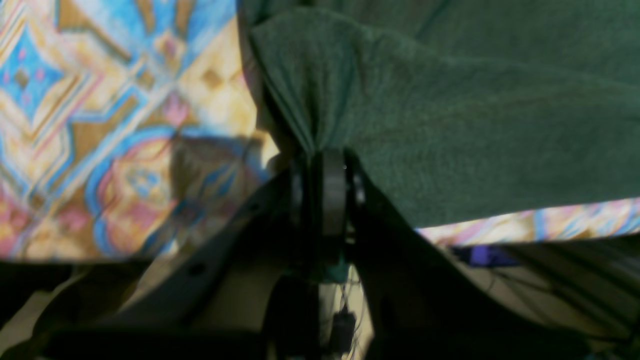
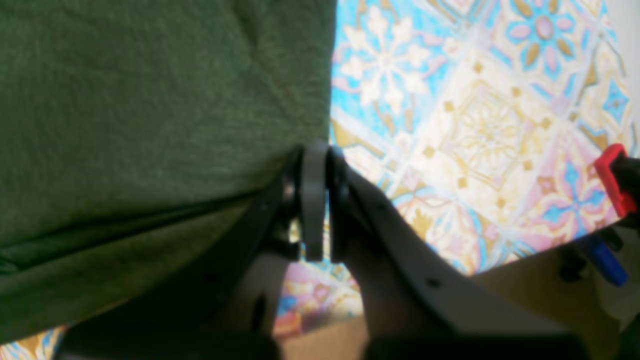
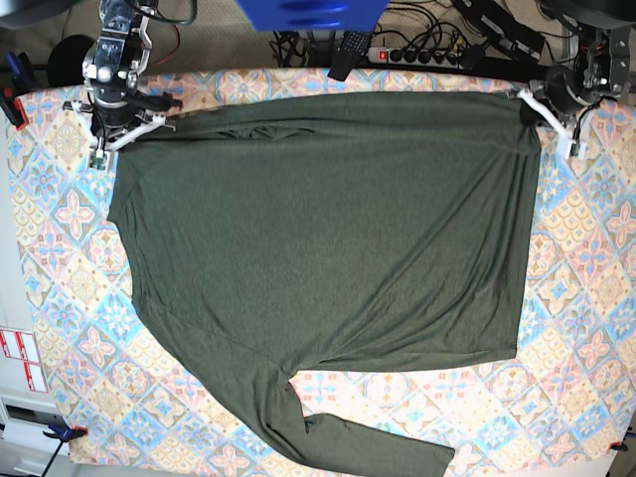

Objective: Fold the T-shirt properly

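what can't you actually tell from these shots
- Base view: the left gripper and right gripper are too small to see how much T-shirt they pinch.
- Base view: the lower sleeve is cut off by the bottom edge.
- Both wrist views are blurred; fabric edges and seams are unclear.

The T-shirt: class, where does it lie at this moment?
In the base view the T-shirt lies spread flat across the patterned tablecloth, its far corners pinched by the right gripper and left gripper.

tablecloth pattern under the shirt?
The tablecloth has ornate tile-style floral and diamond motifs in blue, pink, gold and cream; clearest in the right wrist view.
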You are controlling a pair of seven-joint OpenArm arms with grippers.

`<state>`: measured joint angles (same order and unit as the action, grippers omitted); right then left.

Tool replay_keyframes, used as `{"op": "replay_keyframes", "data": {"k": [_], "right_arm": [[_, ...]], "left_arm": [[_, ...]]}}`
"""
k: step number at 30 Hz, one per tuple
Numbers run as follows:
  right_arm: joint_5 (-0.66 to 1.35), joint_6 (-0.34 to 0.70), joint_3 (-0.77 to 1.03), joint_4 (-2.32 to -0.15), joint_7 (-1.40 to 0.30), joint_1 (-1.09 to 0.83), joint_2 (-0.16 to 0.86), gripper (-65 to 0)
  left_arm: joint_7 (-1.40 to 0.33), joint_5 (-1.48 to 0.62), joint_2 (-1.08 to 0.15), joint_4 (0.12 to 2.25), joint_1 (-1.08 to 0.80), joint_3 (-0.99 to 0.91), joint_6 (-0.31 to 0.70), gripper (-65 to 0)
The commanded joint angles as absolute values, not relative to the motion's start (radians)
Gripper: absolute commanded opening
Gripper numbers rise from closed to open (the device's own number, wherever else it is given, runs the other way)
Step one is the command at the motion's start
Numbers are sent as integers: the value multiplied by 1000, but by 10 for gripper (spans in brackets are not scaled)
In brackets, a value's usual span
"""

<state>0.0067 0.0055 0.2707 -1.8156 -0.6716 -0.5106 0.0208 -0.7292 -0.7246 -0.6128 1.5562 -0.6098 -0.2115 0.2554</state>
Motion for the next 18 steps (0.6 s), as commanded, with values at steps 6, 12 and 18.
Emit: {"op": "replay_keyframes", "data": {"k": [6,12,18], "right_arm": [[2,-1,332,-1868,-650,-585,30,-650],[2,-1,335,-1871,-650,-582,30,-650],[2,-1,286,-1877,-659,-549,30,-650]], "left_arm": [[-725,-725,-631,1567,-657,-291,251,-650],[-725,-727,-625,1603,-641,-309,251,-650],[-733,-720,-593,1702,-631,-311,251,-650]]}}
